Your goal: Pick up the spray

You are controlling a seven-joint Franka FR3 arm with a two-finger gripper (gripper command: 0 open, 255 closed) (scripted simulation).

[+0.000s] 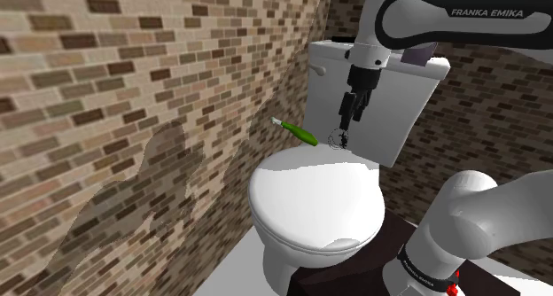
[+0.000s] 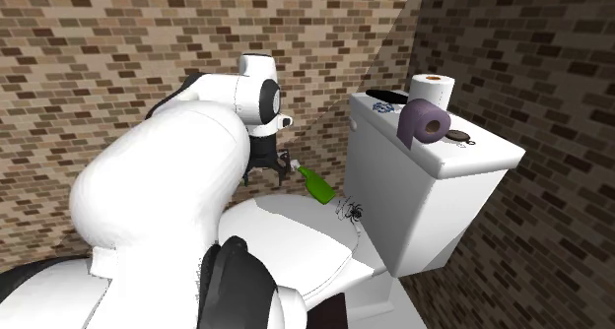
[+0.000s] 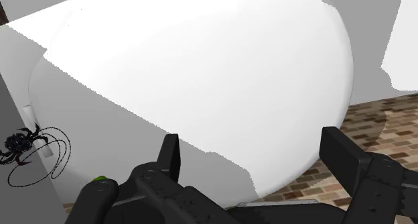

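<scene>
Currently holds hand (image 1: 345, 124) spread, empty, above toilet lid (image 1: 315, 192). Needs shifting toward green spray (image 1: 301, 135) at nine o'clock in shoulder view; straddle it crosswise before closing.

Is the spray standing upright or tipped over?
Tipped over: the green spray lies on its side behind the toilet lid, beside the tank.

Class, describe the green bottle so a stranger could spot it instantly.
Start at the white toilet by the brick wall. Behind its closed lid, before the tank, a slim green bottle lies slanted. Beside it is a black wiry tangle; the bottle alone is green.
</scene>
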